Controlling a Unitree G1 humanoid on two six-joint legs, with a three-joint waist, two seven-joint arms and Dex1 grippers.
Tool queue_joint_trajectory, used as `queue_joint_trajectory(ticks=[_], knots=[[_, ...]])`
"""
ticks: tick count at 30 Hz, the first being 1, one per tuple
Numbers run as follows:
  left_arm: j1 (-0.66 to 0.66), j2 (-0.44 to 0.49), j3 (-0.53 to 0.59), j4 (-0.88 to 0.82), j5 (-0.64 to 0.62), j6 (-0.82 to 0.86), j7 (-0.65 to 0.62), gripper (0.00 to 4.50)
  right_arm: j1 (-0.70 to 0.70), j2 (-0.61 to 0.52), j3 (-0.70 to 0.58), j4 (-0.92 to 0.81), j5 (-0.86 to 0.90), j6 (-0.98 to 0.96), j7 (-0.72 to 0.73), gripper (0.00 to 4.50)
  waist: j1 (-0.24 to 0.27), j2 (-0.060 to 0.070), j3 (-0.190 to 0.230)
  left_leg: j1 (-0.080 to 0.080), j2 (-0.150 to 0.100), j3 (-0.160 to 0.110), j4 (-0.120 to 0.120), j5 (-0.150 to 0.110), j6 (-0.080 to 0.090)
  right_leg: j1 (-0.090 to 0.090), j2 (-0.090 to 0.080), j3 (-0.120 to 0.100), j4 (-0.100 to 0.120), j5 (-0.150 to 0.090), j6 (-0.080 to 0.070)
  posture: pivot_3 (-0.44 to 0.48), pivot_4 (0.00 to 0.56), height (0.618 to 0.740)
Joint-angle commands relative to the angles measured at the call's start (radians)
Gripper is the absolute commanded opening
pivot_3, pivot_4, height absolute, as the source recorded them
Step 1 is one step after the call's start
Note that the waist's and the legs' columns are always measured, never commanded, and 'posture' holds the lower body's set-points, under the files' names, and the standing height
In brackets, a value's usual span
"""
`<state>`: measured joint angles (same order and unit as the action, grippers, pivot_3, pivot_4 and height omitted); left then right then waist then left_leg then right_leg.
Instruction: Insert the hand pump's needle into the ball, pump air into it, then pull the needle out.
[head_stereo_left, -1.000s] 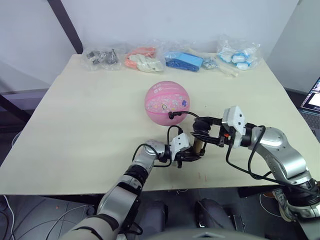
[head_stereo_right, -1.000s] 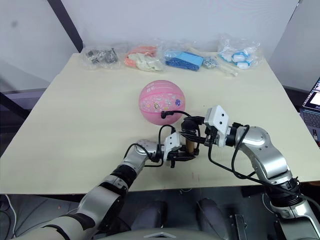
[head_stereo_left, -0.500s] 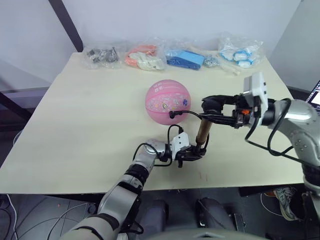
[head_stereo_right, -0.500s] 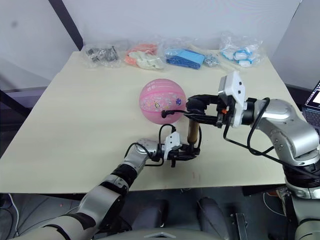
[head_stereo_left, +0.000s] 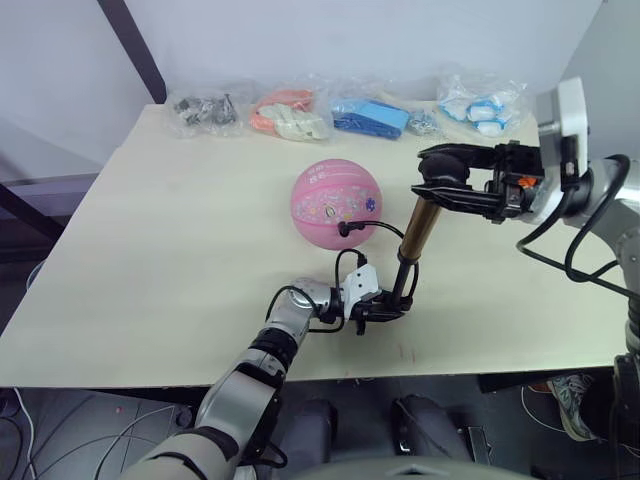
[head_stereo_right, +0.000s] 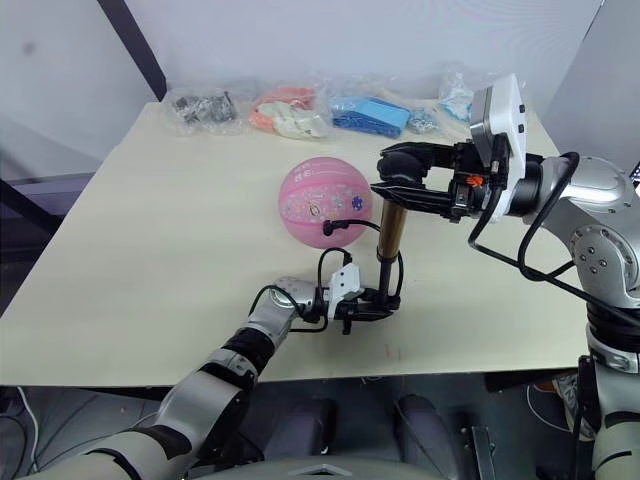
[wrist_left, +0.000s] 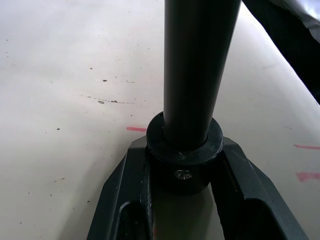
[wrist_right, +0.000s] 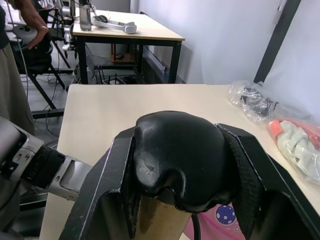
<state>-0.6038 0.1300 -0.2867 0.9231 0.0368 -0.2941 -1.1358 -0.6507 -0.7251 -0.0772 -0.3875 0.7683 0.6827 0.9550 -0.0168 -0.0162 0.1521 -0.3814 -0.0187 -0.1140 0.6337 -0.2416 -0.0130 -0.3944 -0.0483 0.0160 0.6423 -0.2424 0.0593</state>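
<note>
The pink ball (head_stereo_left: 335, 203) rests mid-table. The hand pump (head_stereo_left: 415, 228) stands nearly upright in front of it, drawn out long: a bronze barrel on top, a black rod below. My left gripper (head_stereo_left: 385, 306) is shut on the pump's black bottom cap (wrist_left: 184, 150) at table level. My right gripper (head_stereo_left: 442, 180) is shut on the black handle (wrist_right: 182, 160) at the top. The thin black hose (head_stereo_left: 375, 226) loops to the ball, where the needle's black fitting (head_stereo_left: 343, 229) sits against the surface. The pin itself is hidden.
Several clear bags of small parts line the far table edge: dark parts (head_stereo_left: 205, 110), orange and white (head_stereo_left: 290, 115), blue (head_stereo_left: 368, 118), white and blue (head_stereo_left: 480, 103). In the right wrist view, another table (wrist_right: 125, 30) and a person's hand (wrist_right: 30, 15) appear far off.
My right gripper has risen and moved away with the handle, pulling the bronze barrel up and exposing the black rod. My left gripper has stayed on the bottom cap. The ball has not moved.
</note>
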Motion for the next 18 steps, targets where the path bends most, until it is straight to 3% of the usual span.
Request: queue_joint_trajectory(ticks=[1,7,10,18], knots=[[0.043,0.031,-0.019,0.070,0.042,0.044,0.012,1.07,0.085,-0.003,0.067,-0.019,-0.080,-0.050,0.010,1.94,-0.001,0.000,-0.001,0.000,0.000,0.000,0.000,0.000,0.000,0.000,0.000,0.000,0.000,0.000,0.000,0.000,0.150,0.740],[0.044,0.036,-0.018,0.067,0.044,0.044,0.011,1.07,0.200,0.035,0.181,0.001,-0.183,-0.143,0.000,1.94,-0.009,-0.003,-0.007,0.006,0.002,0.001,0.000,0.000,0.000,0.005,0.001,0.000,0.000,0.000,0.000,0.000,0.150,0.740],[0.044,0.037,-0.017,0.067,0.046,0.044,0.013,1.07,0.250,0.072,0.234,0.012,-0.218,-0.175,-0.018,1.94,-0.015,-0.005,-0.008,0.017,0.004,0.000,-0.003,0.000,0.000,0.016,0.002,-0.001,-0.001,-0.001,0.000,0.000,0.150,0.740],[0.046,0.038,-0.015,0.063,0.046,0.046,0.013,1.07,0.327,0.142,0.314,0.076,-0.317,-0.223,-0.047,1.94,-0.019,-0.005,-0.008,0.018,0.004,0.000,-0.004,0.000,-0.001,0.016,0.002,-0.001,-0.002,-0.001,0.000,0.000,0.150,0.740]])
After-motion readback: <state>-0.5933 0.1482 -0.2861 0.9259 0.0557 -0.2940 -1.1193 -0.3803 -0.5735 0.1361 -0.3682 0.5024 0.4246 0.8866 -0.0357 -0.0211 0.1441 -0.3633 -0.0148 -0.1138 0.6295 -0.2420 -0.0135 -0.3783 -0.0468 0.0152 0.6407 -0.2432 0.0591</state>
